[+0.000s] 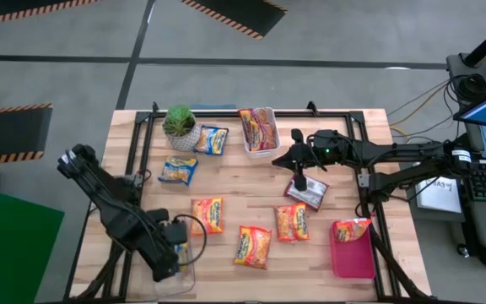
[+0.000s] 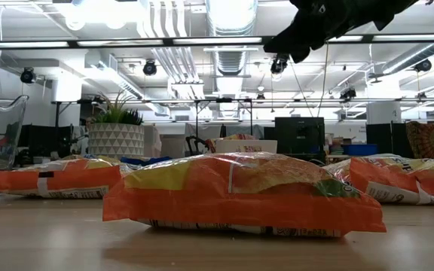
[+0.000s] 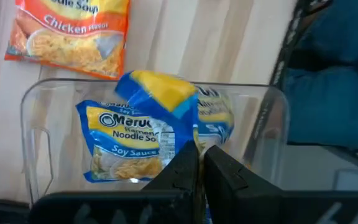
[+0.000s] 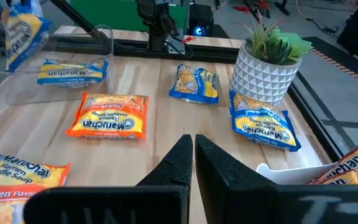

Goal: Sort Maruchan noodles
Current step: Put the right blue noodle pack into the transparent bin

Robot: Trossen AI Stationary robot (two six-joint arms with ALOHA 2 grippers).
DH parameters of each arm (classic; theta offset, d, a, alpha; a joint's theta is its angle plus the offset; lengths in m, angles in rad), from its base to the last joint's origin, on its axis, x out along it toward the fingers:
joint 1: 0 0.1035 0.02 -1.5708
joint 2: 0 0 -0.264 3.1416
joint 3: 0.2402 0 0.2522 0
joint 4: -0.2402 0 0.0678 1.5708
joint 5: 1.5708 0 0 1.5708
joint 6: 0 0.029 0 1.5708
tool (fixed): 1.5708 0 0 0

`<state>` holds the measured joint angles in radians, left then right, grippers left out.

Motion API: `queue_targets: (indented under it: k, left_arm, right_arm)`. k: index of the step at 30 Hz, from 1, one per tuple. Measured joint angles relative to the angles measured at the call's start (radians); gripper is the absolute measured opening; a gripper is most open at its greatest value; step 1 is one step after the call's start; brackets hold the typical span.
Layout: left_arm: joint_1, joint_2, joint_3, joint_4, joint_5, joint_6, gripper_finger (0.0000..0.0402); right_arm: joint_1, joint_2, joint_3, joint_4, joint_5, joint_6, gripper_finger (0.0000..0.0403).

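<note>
Orange packets [image 1: 252,246] lie nearest the low camera on the wooden table [image 1: 226,181], and by the look of things the sort is perhaps half done. Three orange ones, two blue packets [image 1: 178,171] beside the potted plant [image 1: 180,123], and a dark red packet [image 1: 306,192] near the table's middle remain loose. Of the containers, the pink bin [image 1: 353,253] at the near right corner holds one reddish packet standing on edge; the white bin [image 1: 260,131] at the far edge holds red-and-yellow packets; the clear bin [image 3: 48,124] at the near left corner holds two blue soy-sauce packets, with a third blue packet [image 3: 157,93] pinched by the left gripper [image 3: 201,165] just above them. The right gripper [image 1: 299,179], fingers pressed together and holding nothing, hovers over the dark red packet, likely the next pick.
</note>
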<state>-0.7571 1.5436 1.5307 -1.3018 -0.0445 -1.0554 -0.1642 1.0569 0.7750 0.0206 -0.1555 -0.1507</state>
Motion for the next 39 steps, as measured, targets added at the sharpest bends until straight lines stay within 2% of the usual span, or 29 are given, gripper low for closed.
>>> queue_targets:
  k: [7,13,18,21,23,26,29,31,33,39]
  left_arm:
    - [-0.011,0.11,-0.002,0.017,0.141,0.052,0.0]
    - [-0.005,0.176,-0.002,0.013,0.165,0.025,0.0006]
    - [-0.009,0.232,0.0,-0.044,0.207,0.031,0.0047]
    - [-0.017,0.269,0.0,-0.164,0.273,0.056,0.0083]
    - [-0.018,0.284,0.0,-0.249,0.275,0.068,0.0106]
    - [-0.014,0.298,0.0,-0.258,0.252,0.129,0.013]
    - [-0.019,0.303,-0.001,-0.207,0.13,0.202,0.0132]
    - [-0.021,0.303,-0.004,-0.205,0.027,0.207,0.0123]
    - [-0.021,0.303,-0.012,-0.206,-0.032,0.201,0.0108]
    - [-0.032,0.302,-0.061,-0.108,-0.029,0.17,0.0049]
  right_arm:
    - [0.0,0.0,0.0,0.014,0.0,-0.009,0.0009]
    - [0.0,0.0,0.0,0.015,0.0,-0.02,0.0009]
    - [0.0,0.0,0.0,0.019,0.0,-0.023,0.0009]
    - [0.0,0.0,0.0,0.021,0.0,-0.025,0.0009]
    - [0.0,0.0,0.0,0.021,0.0,-0.025,0.0009]
    - [0.0,0.0,0.0,0.021,0.0,-0.025,0.0009]
    - [0.0,0.0,0.0,0.021,0.0,-0.025,0.0009]
    - [0.0,0.0,0.0,0.021,0.0,-0.026,0.0009]
    - [0.0,0.0,0.001,0.021,0.0,-0.027,0.0009]
    - [0.0,0.0,0.001,0.021,0.0,-0.026,0.0009]
